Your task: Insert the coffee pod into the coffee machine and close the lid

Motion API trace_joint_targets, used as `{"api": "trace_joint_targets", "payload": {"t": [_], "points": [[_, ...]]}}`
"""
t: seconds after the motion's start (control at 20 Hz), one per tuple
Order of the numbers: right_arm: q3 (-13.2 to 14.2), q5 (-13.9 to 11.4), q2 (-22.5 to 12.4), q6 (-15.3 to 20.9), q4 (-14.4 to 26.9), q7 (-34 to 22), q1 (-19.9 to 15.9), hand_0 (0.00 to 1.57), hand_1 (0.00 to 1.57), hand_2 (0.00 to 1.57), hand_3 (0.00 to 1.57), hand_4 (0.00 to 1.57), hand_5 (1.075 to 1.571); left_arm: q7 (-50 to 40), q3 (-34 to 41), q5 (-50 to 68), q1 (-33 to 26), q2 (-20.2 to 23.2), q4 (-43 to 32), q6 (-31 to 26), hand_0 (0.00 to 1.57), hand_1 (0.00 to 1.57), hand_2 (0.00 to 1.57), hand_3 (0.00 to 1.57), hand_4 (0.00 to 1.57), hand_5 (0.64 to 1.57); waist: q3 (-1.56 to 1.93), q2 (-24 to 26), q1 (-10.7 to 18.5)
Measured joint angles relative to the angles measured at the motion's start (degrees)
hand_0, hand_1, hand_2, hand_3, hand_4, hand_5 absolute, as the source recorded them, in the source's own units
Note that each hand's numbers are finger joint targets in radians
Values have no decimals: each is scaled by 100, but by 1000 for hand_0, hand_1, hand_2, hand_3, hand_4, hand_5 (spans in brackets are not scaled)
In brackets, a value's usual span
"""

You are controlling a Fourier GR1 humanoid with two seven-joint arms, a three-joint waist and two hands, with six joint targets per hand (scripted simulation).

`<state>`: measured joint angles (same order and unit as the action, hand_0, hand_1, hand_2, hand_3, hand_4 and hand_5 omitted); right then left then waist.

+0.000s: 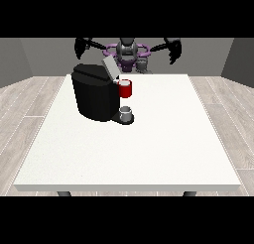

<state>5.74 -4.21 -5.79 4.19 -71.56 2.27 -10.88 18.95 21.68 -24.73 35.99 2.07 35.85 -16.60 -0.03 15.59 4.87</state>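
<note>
Both hands, one at the view's left [82,46] and one at the view's right [173,49], hang raised beyond the white table's [149,153] far edge, finger positions indiscernible, while the open-lidded coffee machine [94,94] stands far-left, wide bare tabletop nearer.

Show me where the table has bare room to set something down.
The table is bare across its whole near half, in front of the coffee machine, and along the view's right side, right of the red holder. It is crowded only at the far left, around the machine, its open lid and the cup.
</note>
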Motion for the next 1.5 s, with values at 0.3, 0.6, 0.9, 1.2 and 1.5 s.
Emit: {"api": "trace_joint_targets", "payload": {"t": [0.3, 0.6, 0.9, 1.2, 1.5], "points": [[-158, -122, -214, -216, -224, -214, -320, 0, 0, 0, 0, 0, 1571, -212, -74, 326, -397, -143, 385, -105, 0, 0, 0, 0, 368, 1571, 3, 128, 260], [233, 126, -475, -333, 119, -438, -877, 0, 0, 0, 0, 175, 1571, -508, -559, 894, -674, -191, 1021, -141, 0, 0, 0, 0, 396, 1571, 4, -122, 539], [613, 509, -561, -411, 599, -597, -1360, 0, 0, 0, 0, 129, 1571, -765, -971, 1286, -901, -168, 1735, -113, 0, 0, 0, 0, 356, 1571, 4, -444, 807], [733, 738, -541, -440, 972, -694, -1760, 0, 0, 0, 0, 56, 1571, -996, -1289, 1500, -1319, -172, 2552, 18, 0, 0, 0, 0, 282, 1571, 5, -785, 829], [560, 707, -457, -457, 1180, -661, -2042, 0, 0, 0, 0, 0, 1571, -1157, -1437, 1684, -1748, -90, 3377, 101, 0, 0, 0, 0, 374, 1571, 4, -1103, 676]]}}
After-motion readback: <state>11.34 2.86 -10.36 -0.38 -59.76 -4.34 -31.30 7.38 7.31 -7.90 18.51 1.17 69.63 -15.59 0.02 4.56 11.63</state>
